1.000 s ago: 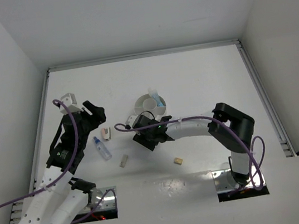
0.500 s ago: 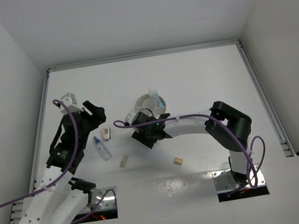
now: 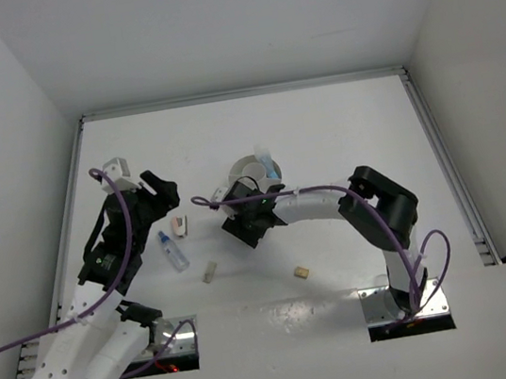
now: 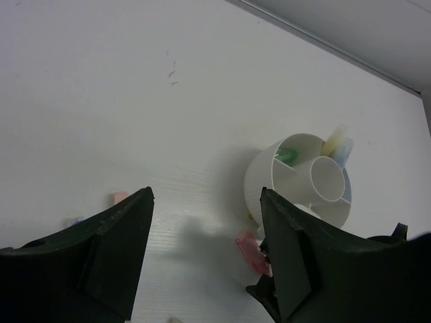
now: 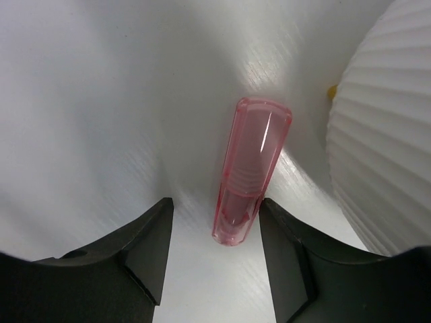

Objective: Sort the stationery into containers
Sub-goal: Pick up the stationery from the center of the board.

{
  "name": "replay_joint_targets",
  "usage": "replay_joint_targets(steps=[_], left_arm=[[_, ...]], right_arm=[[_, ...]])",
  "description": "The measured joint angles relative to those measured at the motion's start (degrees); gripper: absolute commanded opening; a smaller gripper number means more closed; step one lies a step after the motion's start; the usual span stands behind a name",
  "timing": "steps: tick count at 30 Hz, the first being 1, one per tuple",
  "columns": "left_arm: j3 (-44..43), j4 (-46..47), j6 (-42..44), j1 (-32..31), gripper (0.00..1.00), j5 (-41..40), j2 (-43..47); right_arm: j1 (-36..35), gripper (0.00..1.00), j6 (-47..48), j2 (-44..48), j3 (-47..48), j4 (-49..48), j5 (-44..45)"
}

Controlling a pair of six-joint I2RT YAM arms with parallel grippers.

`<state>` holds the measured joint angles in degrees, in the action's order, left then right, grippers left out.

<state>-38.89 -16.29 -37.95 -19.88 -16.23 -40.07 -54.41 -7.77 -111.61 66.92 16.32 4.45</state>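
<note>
White desk (image 3: 341,138), walled in. I see one divided white bowl (image 3: 246,169); one pink stick (image 5: 250,171) lying beside it between my open right hand (image 5: 217,237); two tan erasers (image 3: 209,272) (image 3: 300,272) nearer; one clear tube (image 3: 173,250) at left. My left hand (image 4: 205,249) is open, empty.

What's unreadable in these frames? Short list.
- Top view: the right hand covers the pink stick; the tan blocks are too small to identify.
- Right wrist view: the bowl is cut off by the right edge, compartments unseen; a yellow bit at its base is mostly hidden behind its wall.
- Left wrist view: a finger of the left hand hides the bowl's near side and part of the pink stick.
</note>
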Motion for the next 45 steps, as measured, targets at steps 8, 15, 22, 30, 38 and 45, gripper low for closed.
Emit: replay_joint_targets(steps=[8, 15, 22, 30, 38, 45], left_arm=[[0.00, 0.02, 0.00, 0.02, 0.71, 0.02, 0.55], [0.00, 0.02, -0.04, 0.02, 0.71, 0.39, 0.83], [0.00, 0.02, -0.02, 0.02, 0.71, 1.53, 1.01], [0.00, 0.13, -0.22, 0.02, 0.71, 3.21, -1.11], [1.27, 7.76, -9.64, 4.79, 0.74, 15.58, -3.23], [6.80, 17.16, -24.65, 9.11, 0.69, 25.38, -4.55]], right_arm=[[0.94, 0.27, 1.03, 0.00, 0.02, 0.83, -5.01], [0.94, 0.11, 1.92, 0.02, 0.02, 0.98, -6.21], [0.44, 0.07, 5.01, 6.29, -0.83, 2.43, -9.40], [0.39, 0.07, 14.03, 18.53, 8.50, 3.43, -7.91], [1.33, 0.04, 18.67, 22.16, 6.21, 2.29, -5.11], [1.84, 0.03, 17.53, 23.56, 3.74, -0.63, -5.99]])
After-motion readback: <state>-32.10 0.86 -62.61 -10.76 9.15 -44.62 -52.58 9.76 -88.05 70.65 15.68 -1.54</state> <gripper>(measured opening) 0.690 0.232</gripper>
